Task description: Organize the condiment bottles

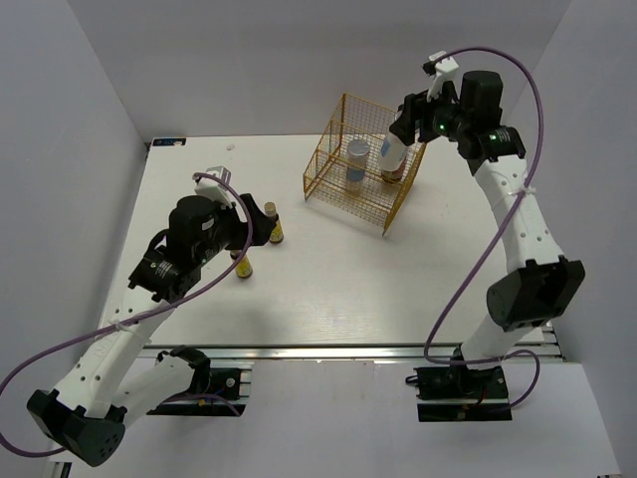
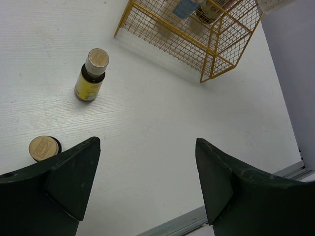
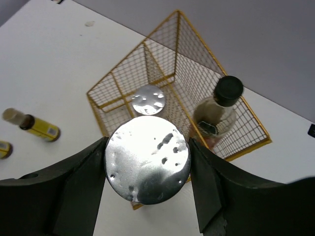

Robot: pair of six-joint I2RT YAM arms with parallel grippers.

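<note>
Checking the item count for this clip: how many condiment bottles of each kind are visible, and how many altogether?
White cylinders with silvery lids: 2
Tiny dark amber bottles with yellow labels: 2
Tall clear bottle with black cap: 1
Total: 5 bottles

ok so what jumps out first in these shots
The right pincer gripping a silver-lidded white bottle over the gold wire rack at the far side of the table, where a twin and a black-capped bottle stand. Two amber bottles stand near the open left pincer.
</note>
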